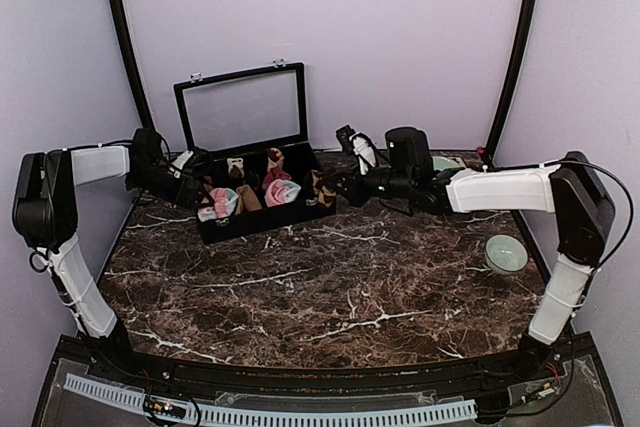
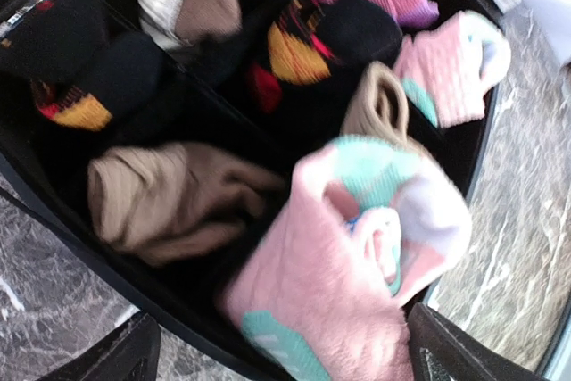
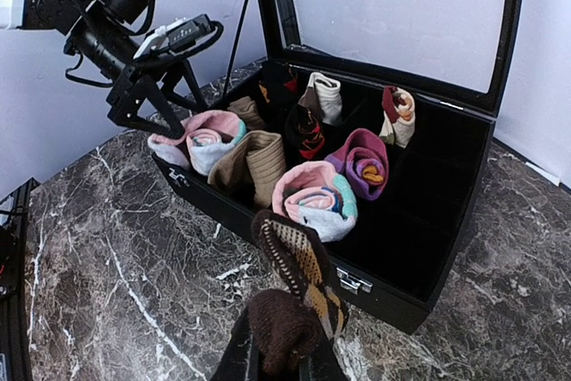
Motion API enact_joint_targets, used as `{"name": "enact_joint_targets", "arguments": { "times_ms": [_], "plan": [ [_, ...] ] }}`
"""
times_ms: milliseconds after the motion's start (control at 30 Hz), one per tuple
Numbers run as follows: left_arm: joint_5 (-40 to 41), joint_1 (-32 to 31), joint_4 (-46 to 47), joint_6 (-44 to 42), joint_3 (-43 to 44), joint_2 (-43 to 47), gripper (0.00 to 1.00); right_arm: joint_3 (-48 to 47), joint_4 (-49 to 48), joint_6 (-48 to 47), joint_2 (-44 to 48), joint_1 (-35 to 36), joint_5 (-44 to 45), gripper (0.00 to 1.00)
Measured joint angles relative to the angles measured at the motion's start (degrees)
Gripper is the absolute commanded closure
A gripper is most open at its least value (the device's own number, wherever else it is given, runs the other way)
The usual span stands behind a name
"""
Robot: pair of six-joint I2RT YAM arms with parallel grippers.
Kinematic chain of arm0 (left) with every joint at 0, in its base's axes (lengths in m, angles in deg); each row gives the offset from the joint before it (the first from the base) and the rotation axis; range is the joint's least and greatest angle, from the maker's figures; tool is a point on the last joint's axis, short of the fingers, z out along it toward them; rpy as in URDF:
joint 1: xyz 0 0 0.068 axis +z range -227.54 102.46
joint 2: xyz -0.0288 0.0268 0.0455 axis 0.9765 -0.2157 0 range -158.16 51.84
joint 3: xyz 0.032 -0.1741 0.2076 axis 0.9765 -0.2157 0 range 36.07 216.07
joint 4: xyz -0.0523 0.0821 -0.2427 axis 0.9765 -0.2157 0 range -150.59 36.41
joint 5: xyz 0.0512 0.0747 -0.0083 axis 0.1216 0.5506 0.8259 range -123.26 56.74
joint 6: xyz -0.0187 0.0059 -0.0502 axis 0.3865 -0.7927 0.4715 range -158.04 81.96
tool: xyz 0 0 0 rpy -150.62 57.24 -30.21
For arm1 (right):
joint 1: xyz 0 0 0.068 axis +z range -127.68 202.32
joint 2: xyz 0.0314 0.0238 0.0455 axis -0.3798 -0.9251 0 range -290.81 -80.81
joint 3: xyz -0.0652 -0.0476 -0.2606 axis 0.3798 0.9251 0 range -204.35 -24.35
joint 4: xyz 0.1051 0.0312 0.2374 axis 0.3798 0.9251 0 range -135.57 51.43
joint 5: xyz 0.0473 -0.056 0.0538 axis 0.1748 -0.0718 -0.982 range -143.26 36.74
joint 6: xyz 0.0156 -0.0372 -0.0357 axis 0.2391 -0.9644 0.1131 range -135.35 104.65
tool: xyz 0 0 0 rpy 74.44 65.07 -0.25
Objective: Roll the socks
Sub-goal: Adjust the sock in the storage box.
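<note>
the dark brown knitted sock with tan diamond checks (image 3: 299,283), rolled into a fat bundle, sits pinched tight in my right claw (image 3: 284,350), just beside the right end of the black compartment box (image 3: 401,305). the fluffy pink sock with mint-green patches (image 2: 339,283), also rolled, stands in the box's front left cell next to a ribbed tan bundle (image 2: 169,198). my left claw (image 2: 294,356) hangs close by it, spread wide, gripping nothing. a veined dark marble counter (image 1: 350,287) lies beneath.
</note>
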Motion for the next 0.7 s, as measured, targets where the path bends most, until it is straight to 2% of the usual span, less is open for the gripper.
{"name": "enact_joint_targets", "arguments": {
  "times_ms": [167,367,600,700],
  "plan": [
    [5.6,-2.7,1.4,-2.7,-5.3,3.6,0.01,0.0,0.2,0.0,2.0,0.0,0.1,1.00],
    [6.9,-3.2,0.2,-3.2,-4.5,3.7,0.01,0.0,0.7,0.0,3.9,0.0,0.5,1.00],
    [-1.2,-2.6,-5.0,0.8,11.3,3.8,0.01,0.2,1.7,0.0,4.1,0.0,0.8,1.00],
    [-3.3,-1.9,-5.1,2.8,14.3,4.2,0.01,0.4,2.1,0.0,4.1,0.0,0.7,1.00]
  ]
}}
